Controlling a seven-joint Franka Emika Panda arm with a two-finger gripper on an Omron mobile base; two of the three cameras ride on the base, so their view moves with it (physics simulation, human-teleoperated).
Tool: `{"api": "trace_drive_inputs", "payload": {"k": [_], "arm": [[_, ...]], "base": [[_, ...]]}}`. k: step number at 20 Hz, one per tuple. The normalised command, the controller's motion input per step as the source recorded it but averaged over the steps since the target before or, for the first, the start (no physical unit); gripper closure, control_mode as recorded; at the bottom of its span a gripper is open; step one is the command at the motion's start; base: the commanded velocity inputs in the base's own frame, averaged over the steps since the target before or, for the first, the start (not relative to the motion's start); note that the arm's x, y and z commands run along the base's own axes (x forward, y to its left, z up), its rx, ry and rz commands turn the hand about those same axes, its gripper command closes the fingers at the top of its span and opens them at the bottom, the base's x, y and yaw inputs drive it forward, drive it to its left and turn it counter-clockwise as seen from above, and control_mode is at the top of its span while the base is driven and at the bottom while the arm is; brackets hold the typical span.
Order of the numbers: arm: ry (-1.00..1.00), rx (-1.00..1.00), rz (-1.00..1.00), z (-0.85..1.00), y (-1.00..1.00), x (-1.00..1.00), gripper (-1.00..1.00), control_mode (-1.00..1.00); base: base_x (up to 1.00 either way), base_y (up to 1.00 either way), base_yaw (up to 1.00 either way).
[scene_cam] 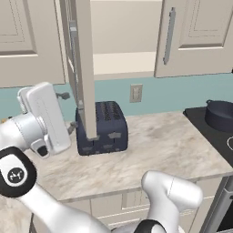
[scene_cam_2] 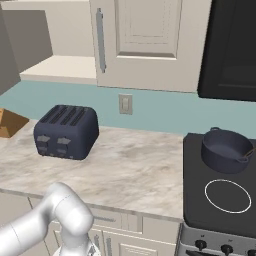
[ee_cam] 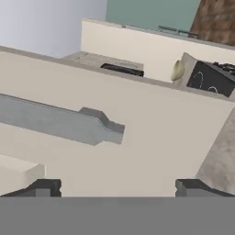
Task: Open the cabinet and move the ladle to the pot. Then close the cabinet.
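The cabinet's left door (scene_cam: pixel 85 68) stands swung out, edge-on over the counter. Its right door (scene_cam_2: pixel 145 40) is closed. My gripper (scene_cam: pixel 68 112) hangs open just left of the open door, beside the toaster. In the hand view the open gripper (ee_cam: pixel 118 188) faces the beige door panel (ee_cam: pixel 151 137), with the door's silver bar handle (ee_cam: pixel 59 121) a little ahead and nothing between the fingers. The dark blue-grey pot (scene_cam_2: pixel 225 150) sits on the stove's back burner; it also appears at the right edge as the pot (scene_cam: pixel 220 113). A slim dark stick (scene_cam_2: pixel 245 154) leaning on its right rim looks like the ladle's handle.
A dark blue toaster (scene_cam: pixel 102 127) stands on the marble counter (scene_cam_2: pixel 130 170) under the open door. The black stove (scene_cam_2: pixel 220 205) lies to the right, with a dark appliance (scene_cam_2: pixel 230 50) above it. A wall outlet (scene_cam_2: pixel 125 104) is behind, and a brown box (scene_cam_2: pixel 7 122) at far left.
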Motion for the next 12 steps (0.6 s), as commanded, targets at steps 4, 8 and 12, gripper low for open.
{"api": "trace_drive_inputs", "payload": {"k": [4,8,12], "arm": [[-0.11,0.0,-0.01,-0.24,-0.21,0.39,-1.0,-1.0],[-0.12,0.0,-0.01,-0.18,-0.22,0.36,-1.0,-1.0],[-0.12,0.0,-0.01,-0.17,-0.25,0.33,-1.0,-1.0]], "base": [[0.0,0.0,0.0],[0.0,0.0,0.0],[0.0,0.0,0.0]]}}
